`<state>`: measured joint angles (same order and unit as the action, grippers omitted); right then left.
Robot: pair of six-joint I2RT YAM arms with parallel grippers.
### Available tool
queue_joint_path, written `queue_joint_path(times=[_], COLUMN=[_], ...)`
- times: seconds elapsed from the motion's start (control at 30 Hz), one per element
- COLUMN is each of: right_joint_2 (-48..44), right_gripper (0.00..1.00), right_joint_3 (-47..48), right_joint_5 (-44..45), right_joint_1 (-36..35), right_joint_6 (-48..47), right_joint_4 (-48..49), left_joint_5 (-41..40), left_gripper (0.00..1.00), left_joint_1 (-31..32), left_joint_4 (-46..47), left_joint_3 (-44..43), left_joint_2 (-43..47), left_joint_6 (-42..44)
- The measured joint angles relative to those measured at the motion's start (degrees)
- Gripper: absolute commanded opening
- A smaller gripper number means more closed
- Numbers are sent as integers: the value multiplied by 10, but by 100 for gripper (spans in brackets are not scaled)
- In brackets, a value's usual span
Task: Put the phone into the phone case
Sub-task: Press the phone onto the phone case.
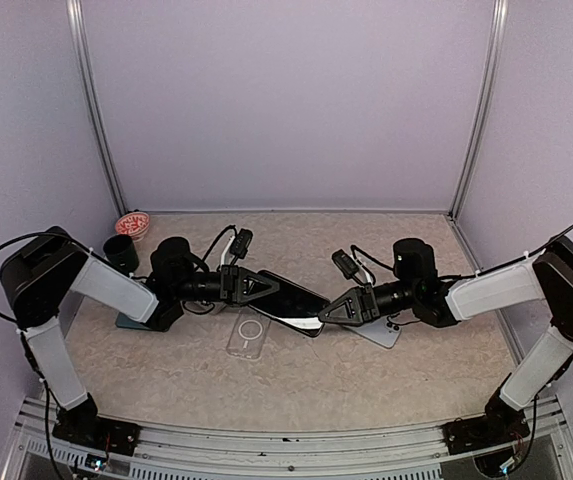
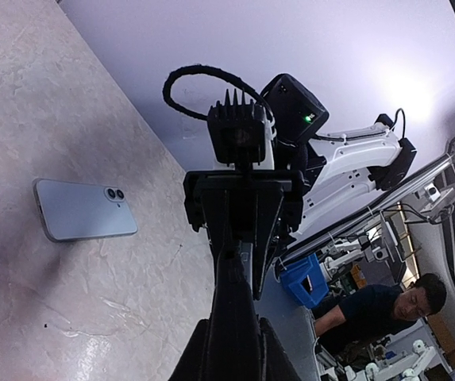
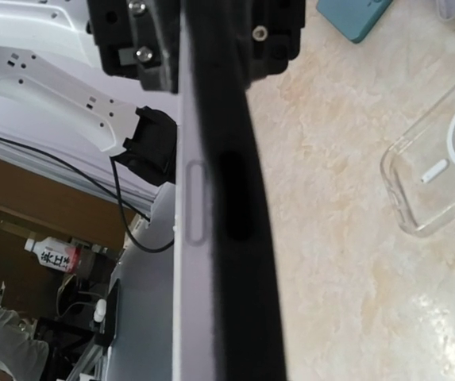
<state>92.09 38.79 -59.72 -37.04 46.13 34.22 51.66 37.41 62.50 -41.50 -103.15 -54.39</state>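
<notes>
So both arms met around the middle of the worktop (image 1: 366,390) with the phone (image 1: 294,300) strung between them. The left gripper (image 1: 266,290) was clamped on the phone's left end and the right gripper (image 1: 328,312) on its right end. Both had their fingers closed tight against it, so nothing was gaping open. The dark phone ran at a slant, with its left end nearer the back edge and its right end nearer the front. Both wrist cams just saw it edge-on as a long black bar, with the other gripper at the far end of it. The clear case (image 1: 248,335) lay flat on the worktop just to the front of the phone, under its left half, and the phone wasn't in it. Whether the two were touching, I couldn't tell. A grey phone (image 1: 384,332) sat face down under the right arm, near the right gripper. A teal thing (image 1: 126,322) poked out from under the left arm. Over in the back left corner were a black cup (image 1: 121,252) and a small red bowl (image 1: 132,225), well apart from the action.
</notes>
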Motion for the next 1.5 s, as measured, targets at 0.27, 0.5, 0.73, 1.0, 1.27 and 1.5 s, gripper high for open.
queue_joint_path(times=[0.27, 0.5, 0.73, 1.0, 1.27, 1.5], right_joint_2=[-6, -25, -31, -38, -38, -38], right_gripper=[39, 41, 32, 26, 11, 4], right_joint_3=[0, -1, -2, -17, -28, -29], right_joint_5=[-5, -19, -30, -33, -37, -40], right_joint_1=[2, 2, 1, 0, -6, -9], right_joint_6=[-25, -39, -52, -55, -40, -30], right_joint_4=[-11, -15, -14, 8, 36, 48], left_joint_5=[6, 15, 22, 31, 38, 43], left_gripper=[2, 1, 0, 0, 0, 0], left_joint_1=[0, -1, -1, 0, 0, 0], left_joint_4=[26, 75, 94, 102, 104, 104], left_joint_3=[3, 3, 3, 3, 3, 3], left_joint_2=[-12, -30, -33, -33, -33, -33], left_joint_6=[-22, -50, -61, -63, -61, -61])
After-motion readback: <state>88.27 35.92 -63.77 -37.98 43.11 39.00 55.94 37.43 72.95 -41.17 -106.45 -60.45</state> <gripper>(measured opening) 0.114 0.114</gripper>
